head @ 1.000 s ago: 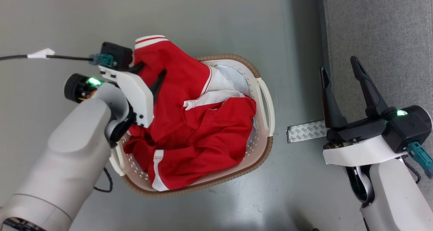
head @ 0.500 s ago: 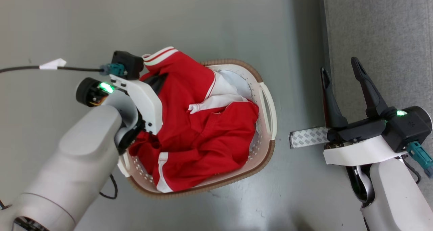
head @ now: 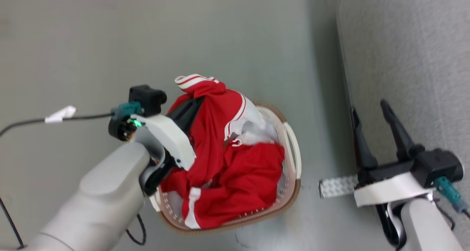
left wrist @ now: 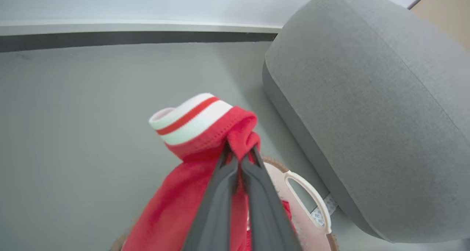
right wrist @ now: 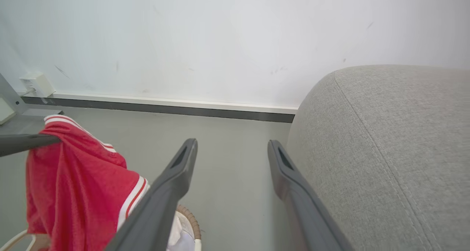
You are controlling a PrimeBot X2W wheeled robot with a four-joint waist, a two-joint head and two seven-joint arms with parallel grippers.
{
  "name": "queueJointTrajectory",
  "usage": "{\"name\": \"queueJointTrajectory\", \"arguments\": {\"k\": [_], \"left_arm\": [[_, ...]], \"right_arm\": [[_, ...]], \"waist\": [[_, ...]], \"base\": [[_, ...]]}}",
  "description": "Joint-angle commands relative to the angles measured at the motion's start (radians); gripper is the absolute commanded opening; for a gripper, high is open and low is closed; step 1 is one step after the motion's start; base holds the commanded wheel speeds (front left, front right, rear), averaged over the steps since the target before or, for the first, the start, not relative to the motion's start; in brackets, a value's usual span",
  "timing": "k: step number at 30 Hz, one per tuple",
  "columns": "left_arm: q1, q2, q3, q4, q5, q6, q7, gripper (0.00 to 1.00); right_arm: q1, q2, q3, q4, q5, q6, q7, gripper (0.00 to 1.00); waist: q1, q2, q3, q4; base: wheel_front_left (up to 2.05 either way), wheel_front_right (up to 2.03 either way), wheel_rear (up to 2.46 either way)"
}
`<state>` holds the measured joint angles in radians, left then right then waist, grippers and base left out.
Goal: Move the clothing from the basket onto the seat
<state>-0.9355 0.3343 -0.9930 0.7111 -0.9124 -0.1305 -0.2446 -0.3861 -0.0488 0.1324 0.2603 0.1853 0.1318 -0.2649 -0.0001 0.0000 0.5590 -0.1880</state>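
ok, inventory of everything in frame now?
floor: one, grey, under everything
wall: one, white, behind, dark baseboard at its foot
wall box: one, white, low on the wall
seat: one, grey fabric, at right in the head view
basket: one, cream-white with brown rim, on the floor beside the seat
clothing: count unclear, red with white stripes, in the basket, one end raised
tape strip: one, pale grey patterned, on the floor by the seat
cable: one, black with white tag, at the left wrist
left gripper: one, dark fingers, shut on the clothing
right gripper: one, dark fingers, open, beside the seat
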Motion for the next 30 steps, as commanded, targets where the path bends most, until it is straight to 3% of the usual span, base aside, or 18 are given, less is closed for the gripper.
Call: {"name": "queueJointTrajectory", "arguments": {"k": [1, 7, 20, 30], "left_arm": [[0.02, 0.007, 0.005, -0.008, -0.02, 0.001, -0.007, 0.0], [0.104, 0.01, 0.079, -0.103, -0.017, 0.01, -0.021, 0.0], [0.307, -0.013, 0.35, -0.419, 0.142, 0.085, -0.02, 0.0], [0.401, -0.033, 0.432, -0.522, 0.209, 0.101, -0.02, 0.0]], "right_arm": [[0.018, -0.003, -0.001, 0.007, 0.004, -0.002, 0.001, 1.0], [0.099, -0.003, -0.003, 0.043, 0.011, -0.002, 0.001, 1.0], [0.232, -0.004, -0.015, 0.087, -0.006, -0.002, 0.001, 1.0], [0.301, -0.003, -0.028, 0.107, -0.035, -0.002, 0.001, 1.0]], "waist": [[0.0001, 0.0, -0.077, 0.019], [0.0001, 0.0, -0.218, 0.023], [0.0001, 0.0, -0.449, 0.003], [0.0001, 0.0, -0.566, -0.005]], "base": [[0.0, 0.0, 0.0], [0.0, 0.0, 0.0], [0.0, 0.0, 0.0], [0.0, 0.0, 0.0]]}}
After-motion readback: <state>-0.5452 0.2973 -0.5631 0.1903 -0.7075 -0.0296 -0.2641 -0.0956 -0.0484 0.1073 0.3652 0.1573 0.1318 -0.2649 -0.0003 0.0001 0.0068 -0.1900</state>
